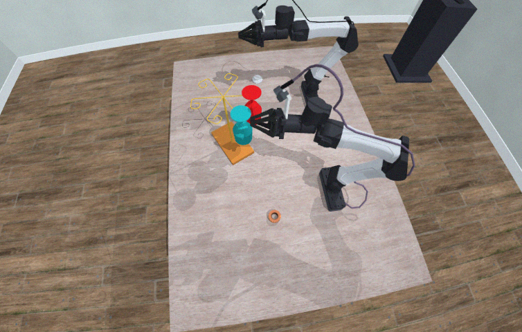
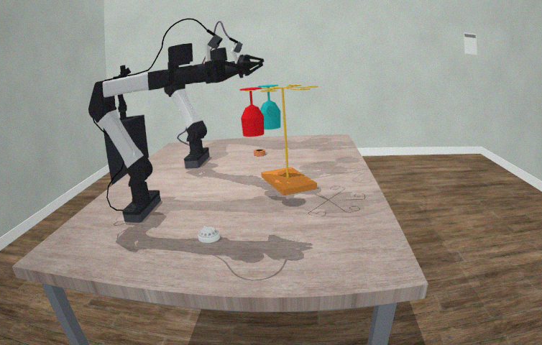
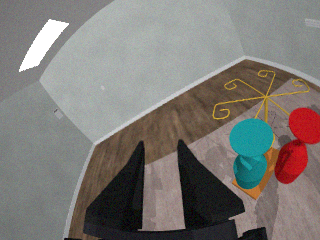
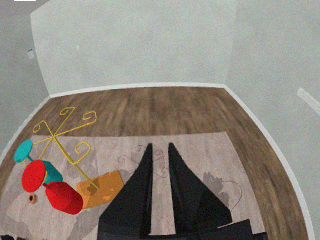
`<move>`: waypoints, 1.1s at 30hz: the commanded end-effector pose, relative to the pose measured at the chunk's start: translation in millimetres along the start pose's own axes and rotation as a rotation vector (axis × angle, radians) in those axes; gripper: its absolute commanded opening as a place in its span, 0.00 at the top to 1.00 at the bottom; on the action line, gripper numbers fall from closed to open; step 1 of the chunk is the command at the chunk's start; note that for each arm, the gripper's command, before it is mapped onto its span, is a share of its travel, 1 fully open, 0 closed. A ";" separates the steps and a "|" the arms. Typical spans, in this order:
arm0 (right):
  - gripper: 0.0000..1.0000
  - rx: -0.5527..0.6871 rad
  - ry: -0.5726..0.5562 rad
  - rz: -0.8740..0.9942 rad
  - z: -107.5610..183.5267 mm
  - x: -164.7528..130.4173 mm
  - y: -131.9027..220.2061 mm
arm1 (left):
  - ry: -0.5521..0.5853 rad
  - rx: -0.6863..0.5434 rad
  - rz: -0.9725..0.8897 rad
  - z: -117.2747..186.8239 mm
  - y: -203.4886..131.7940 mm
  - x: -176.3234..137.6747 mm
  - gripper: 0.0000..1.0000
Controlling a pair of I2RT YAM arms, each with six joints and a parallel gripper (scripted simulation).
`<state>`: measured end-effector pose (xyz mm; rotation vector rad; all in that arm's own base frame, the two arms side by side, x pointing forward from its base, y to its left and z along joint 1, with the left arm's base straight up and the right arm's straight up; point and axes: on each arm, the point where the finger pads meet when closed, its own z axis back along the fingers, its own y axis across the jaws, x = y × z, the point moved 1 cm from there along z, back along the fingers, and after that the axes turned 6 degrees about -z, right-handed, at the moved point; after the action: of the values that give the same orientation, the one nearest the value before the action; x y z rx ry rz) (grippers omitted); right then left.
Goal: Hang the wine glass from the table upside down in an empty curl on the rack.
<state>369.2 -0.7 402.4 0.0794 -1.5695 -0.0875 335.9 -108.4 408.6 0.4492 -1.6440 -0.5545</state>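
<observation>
2 hung inv.: red glass (image 1: 253,110) (image 2: 252,121) (image 3: 291,161) (image 4: 65,197), teal glass (image 1: 242,133) (image 2: 270,114) (image 3: 250,171) (image 4: 52,171) | wall panel (image 2: 470,44) (illeg.)

My left pincer (image 1: 252,122) (image 2: 262,61) (image 3: 160,144) reaches forward, raised, fingers parted around nothing; my right pincer (image 1: 239,35) (image 2: 241,68) (image 4: 160,147), also raised and empty, has a narrower gap.
</observation>
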 end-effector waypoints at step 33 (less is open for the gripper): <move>0.83 0.007 -0.013 0.005 2.0 4.2 0.5 | 0.121 0.040 0.530 -20.3 88.1 -65.8 0.66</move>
<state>368.8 0.2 402.4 0.0830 -1.5698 -0.0820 369.4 0.3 400.7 0.0636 -1.5549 -0.0833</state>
